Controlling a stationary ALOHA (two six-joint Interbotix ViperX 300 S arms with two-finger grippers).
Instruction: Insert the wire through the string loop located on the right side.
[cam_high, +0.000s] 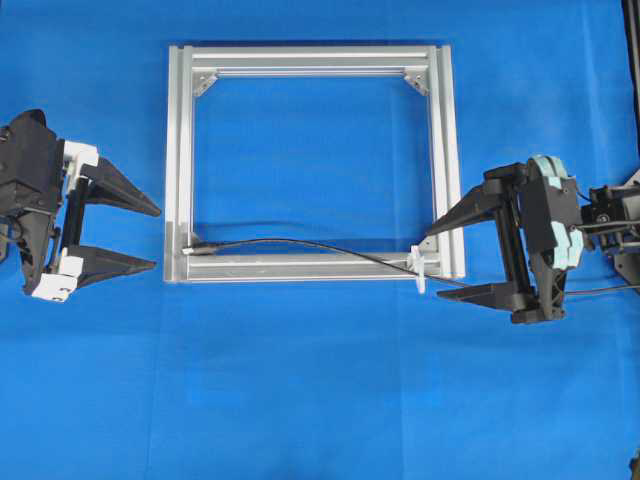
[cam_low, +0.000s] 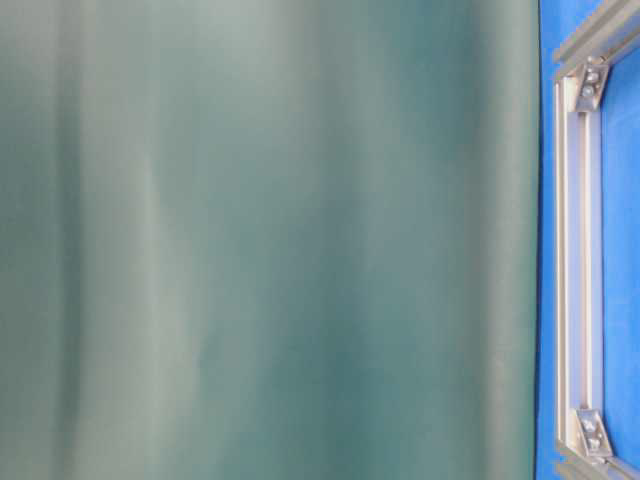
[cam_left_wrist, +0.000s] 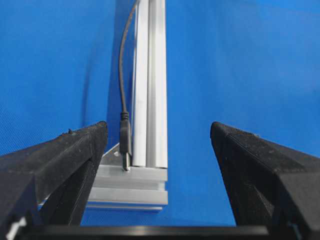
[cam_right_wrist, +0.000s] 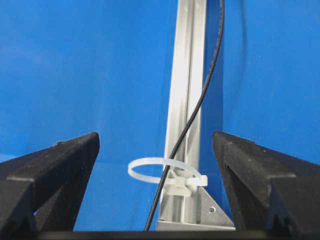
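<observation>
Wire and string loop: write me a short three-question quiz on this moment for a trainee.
1. True or false: the left gripper is shut on the wire.
2. In the overhead view, where does the wire's plug lie? A) at the lower left corner of the frame; B) at its upper right corner; C) outside the frame altogether.
3. In the overhead view, at which corner of the frame does the string loop stick out?

Key: 1 false, the gripper is open and holds nothing; 2 A; 3 lower right.
</observation>
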